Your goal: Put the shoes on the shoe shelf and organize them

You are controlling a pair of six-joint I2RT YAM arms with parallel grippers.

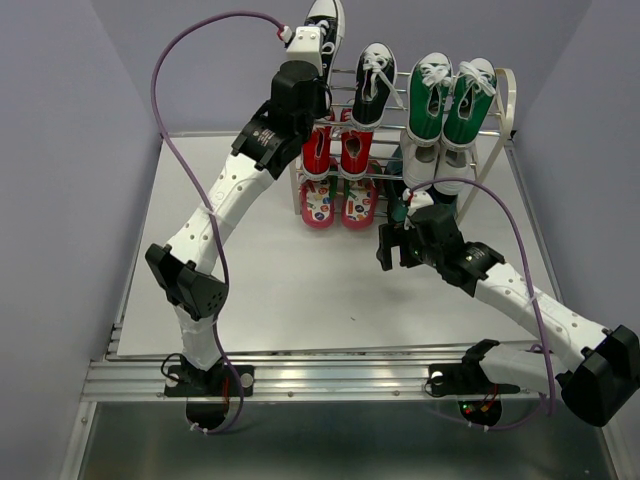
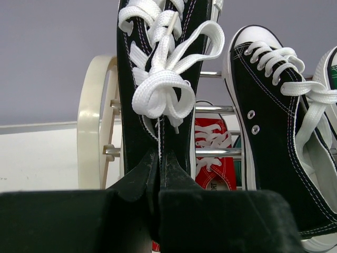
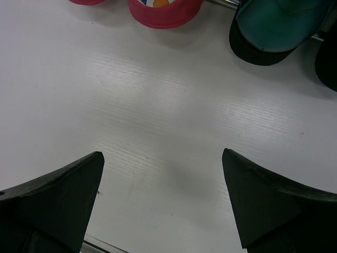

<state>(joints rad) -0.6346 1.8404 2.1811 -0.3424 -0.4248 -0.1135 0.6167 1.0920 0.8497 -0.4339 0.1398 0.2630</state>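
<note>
- Top view: grey-purple walls, white table [image 1: 270, 290], with the shoe shelf [image 1: 509, 100] at its far edge.
- The left gripper [image 1: 314, 40] is high at the shelf's top-left corner, clamped on a black-white sneaker [image 1: 327, 15].
- A second black-white sneaker [image 1: 373, 85] sits on the top tier, just beside the green-white sneakers [image 1: 455, 95].
- Red sneakers [image 1: 335, 150] are on the middle tier, flip-flops [image 1: 338, 205] at the bottom.
- The right gripper [image 1: 385, 250] is low over the table in front of the shelf.
- Left wrist: gripper [image 2: 158, 168] fingers are pressed together on the lower end of the black-white sneaker [image 2: 129, 121], toe up.
- The second black-white sneaker [image 2: 263, 147] is to the right, a red sneaker [image 2: 213, 158] behind, and the shelf's cream frame [image 2: 89, 132] to the left.
- Right wrist: fingers [image 3: 68, 190] are wide apart over bare table [image 3: 174, 105], holding nothing.
- A flip-flop edge [image 3: 163, 13] and a dark green boot [image 3: 274, 26] show at the top.
</note>
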